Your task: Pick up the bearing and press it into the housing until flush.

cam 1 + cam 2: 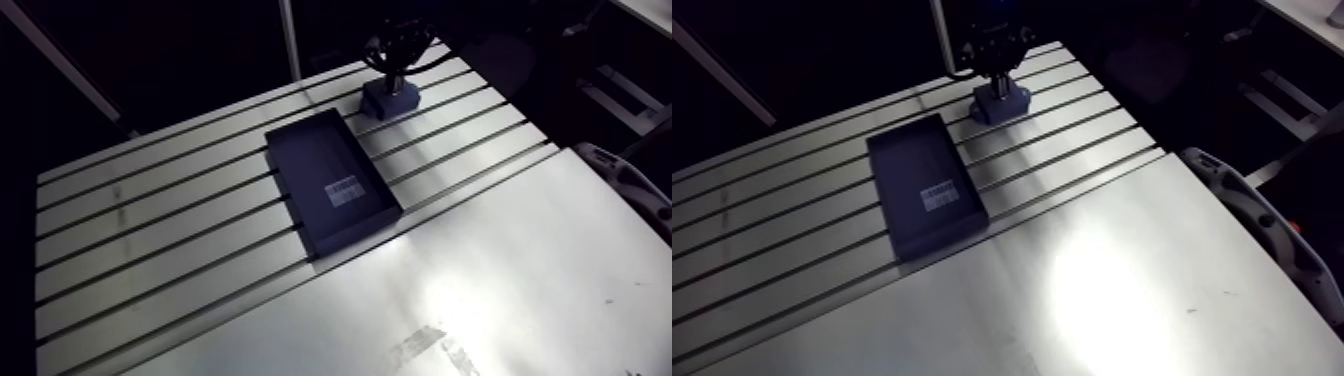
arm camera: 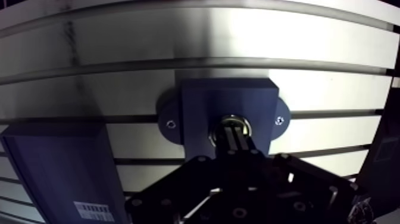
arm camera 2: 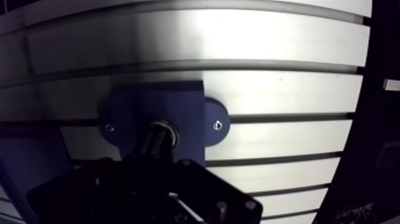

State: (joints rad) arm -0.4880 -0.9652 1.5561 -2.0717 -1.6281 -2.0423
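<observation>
**Gripper pushing a bearing into a blue housing**

In the arm view, a blue housing (image 1: 390,98) stands on the slotted worktop (image 1: 150,250), at about one o'clock from a shallow dark tray (image 1: 355,235). The two are close but apart.

In the wrist view, the bearing (image 2: 233,123) shows as a bright metal ring in the housing's round bore.

The step in hand looks like the press. It calls for a push straight down the bore's axis, centred on the ring so it cannot tilt and jam. The push should end once the ring's top sits level with the housing's face. Whether it is flush yet cannot be told.

The gripper (image 2: 231,138) has its fingers pressed together. It pinches nothing, and its tips rest on the bearing.
</observation>
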